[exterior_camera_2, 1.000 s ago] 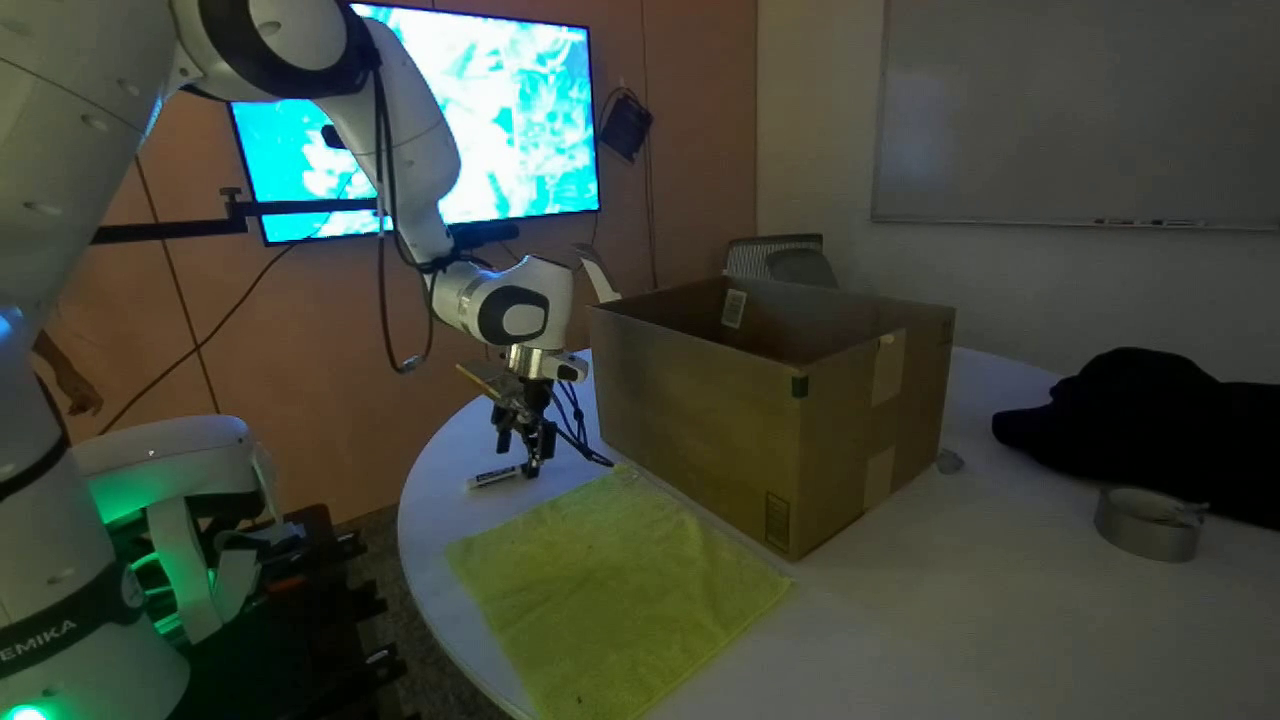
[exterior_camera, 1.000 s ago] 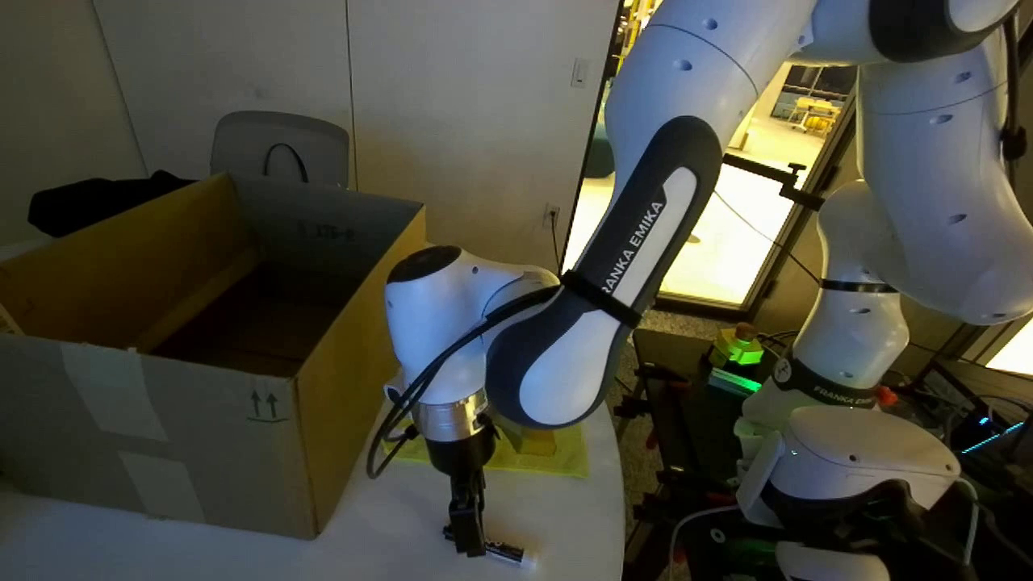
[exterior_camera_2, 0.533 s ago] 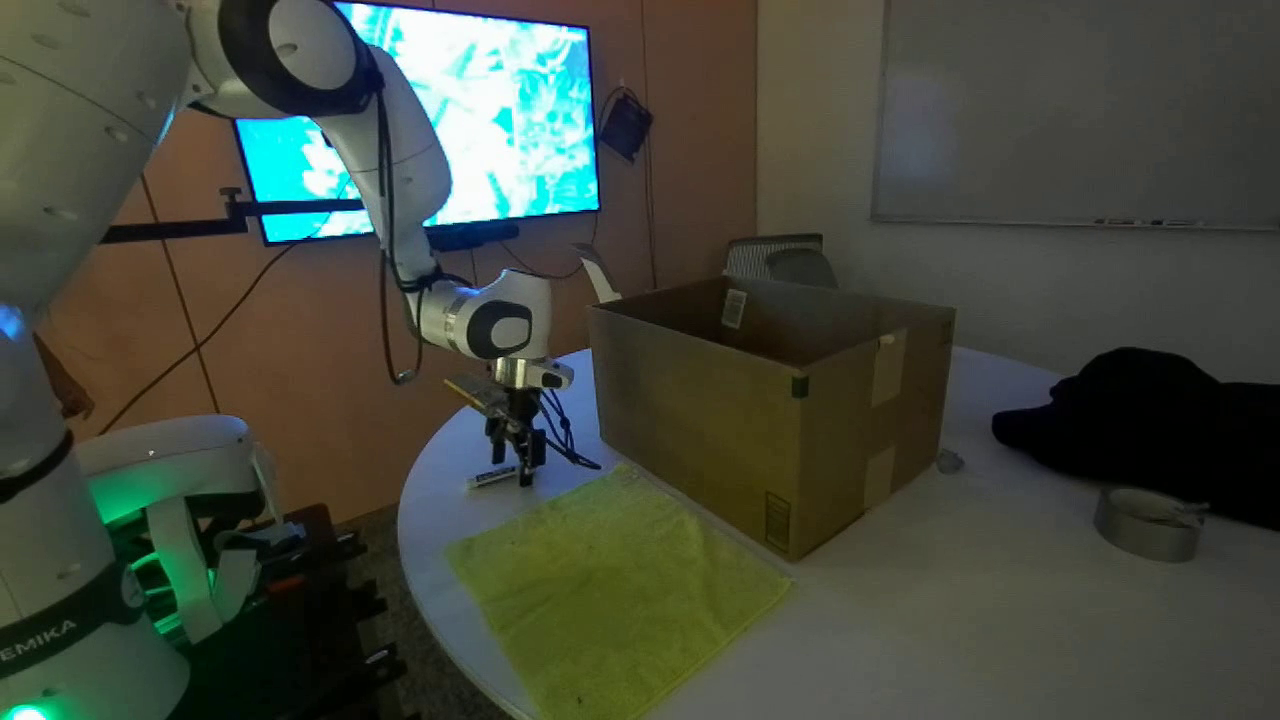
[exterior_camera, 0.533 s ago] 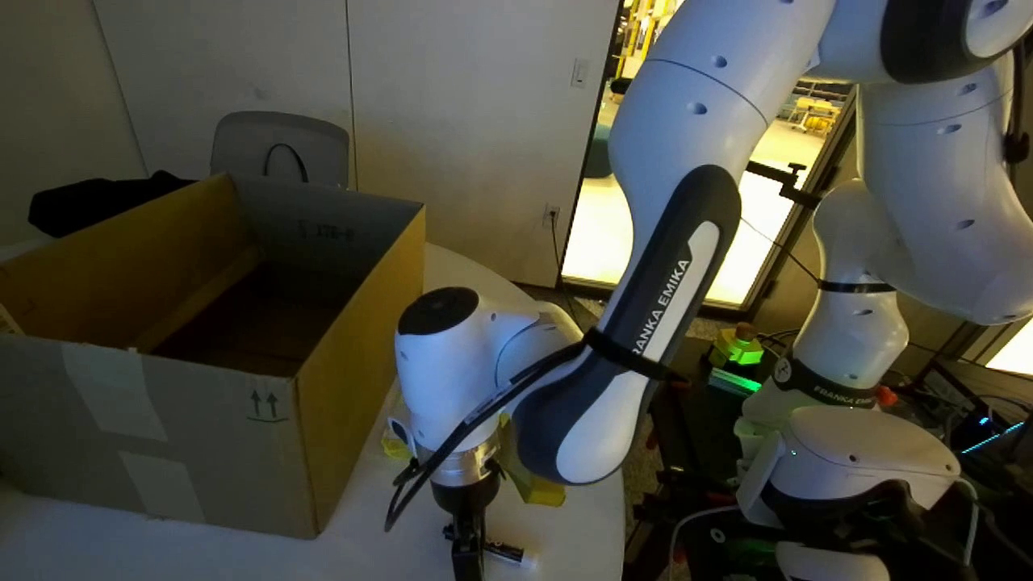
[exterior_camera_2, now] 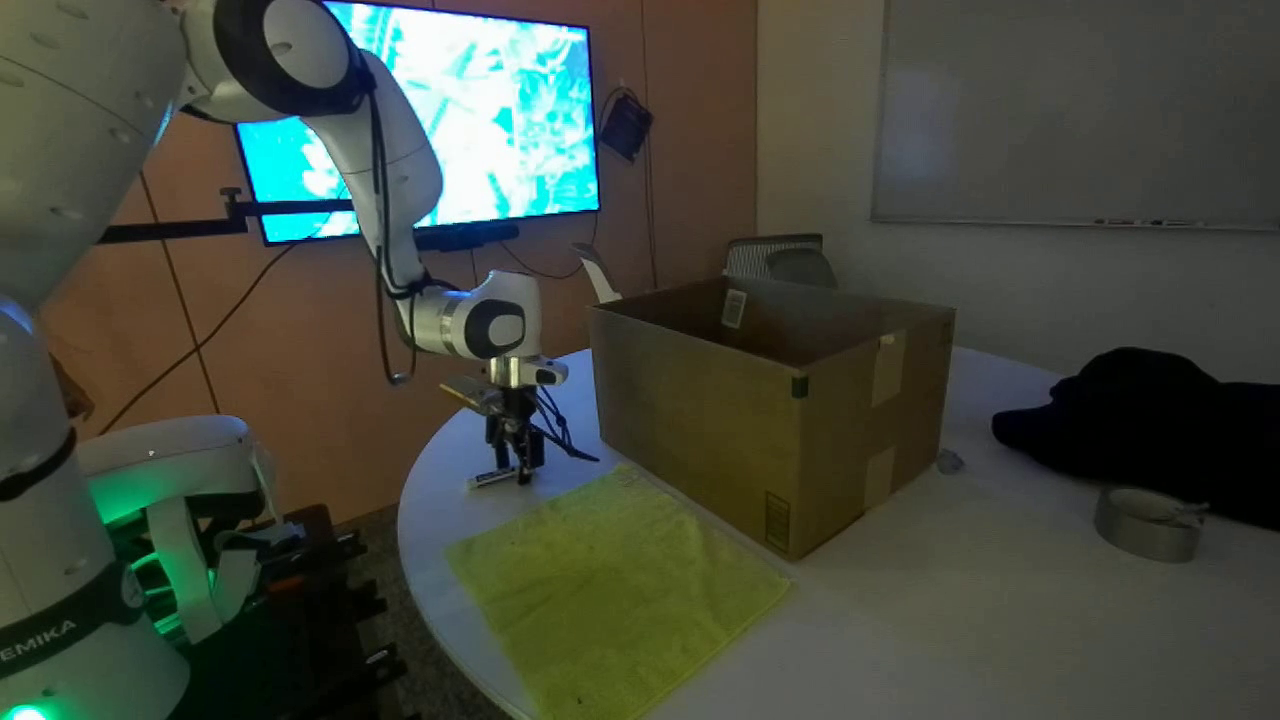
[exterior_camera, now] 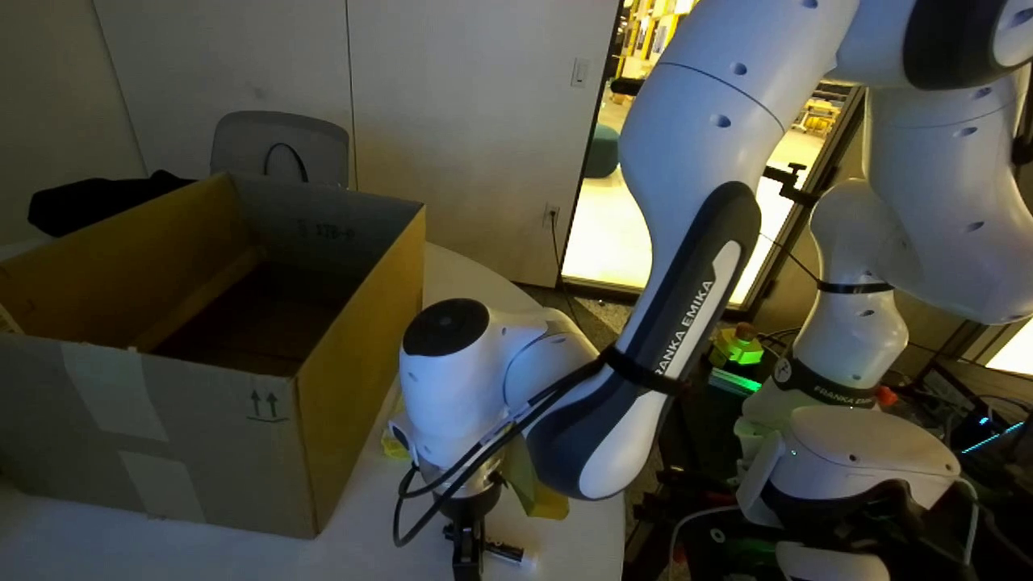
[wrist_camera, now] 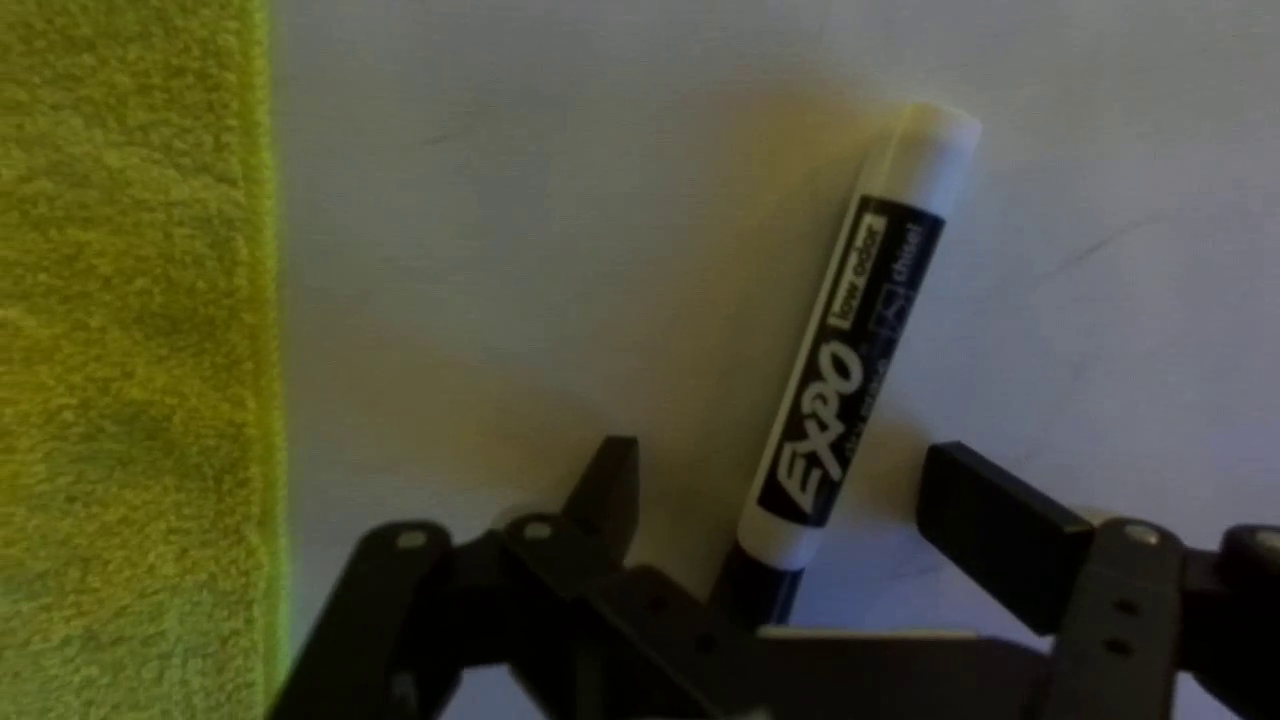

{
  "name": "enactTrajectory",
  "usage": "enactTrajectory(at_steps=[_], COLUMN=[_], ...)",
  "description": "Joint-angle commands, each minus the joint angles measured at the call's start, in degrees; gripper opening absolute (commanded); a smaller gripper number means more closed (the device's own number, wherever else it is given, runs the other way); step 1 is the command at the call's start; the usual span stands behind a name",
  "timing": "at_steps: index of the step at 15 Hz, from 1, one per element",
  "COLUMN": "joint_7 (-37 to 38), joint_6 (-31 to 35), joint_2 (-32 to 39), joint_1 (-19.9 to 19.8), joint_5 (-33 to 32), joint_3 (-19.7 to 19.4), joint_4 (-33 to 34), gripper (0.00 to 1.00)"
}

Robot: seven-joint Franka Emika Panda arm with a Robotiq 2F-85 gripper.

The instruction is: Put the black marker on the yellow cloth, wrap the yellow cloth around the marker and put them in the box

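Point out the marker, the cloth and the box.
Marker point(wrist_camera: 848, 360): wrist view, on its black label.
Cloth point(exterior_camera_2: 615, 592): in an exterior view, middle of its upper face.
Box point(exterior_camera_2: 700, 425): in an exterior view, outer wall facing the cloth.

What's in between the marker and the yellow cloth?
In the wrist view, white tabletop lies between the marker and the yellow cloth, and one black finger of the open pincer shows in that gap too.
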Motion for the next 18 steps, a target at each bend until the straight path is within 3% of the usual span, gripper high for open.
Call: enactTrajectory(at_steps=[1,6,12,18], joint_7=[-1.36,-6.59,-10.82,-13.15], joint_6=[-3.43,-13.60,-21.18,-20.29], joint_2=[-1.01,-3.51,-5.95,-11.11], joint_1=[-0.39,-1.82,-3.25,-9.06], joint_5=[-1.66,-3.28,-7.01,-8.97], joint_3=[0.14,1.32,1.63,-0.77], joint_4=[-0.03,0.86,1.32,-0.29], gripper=[0.44,0.05,0.07,0.06])
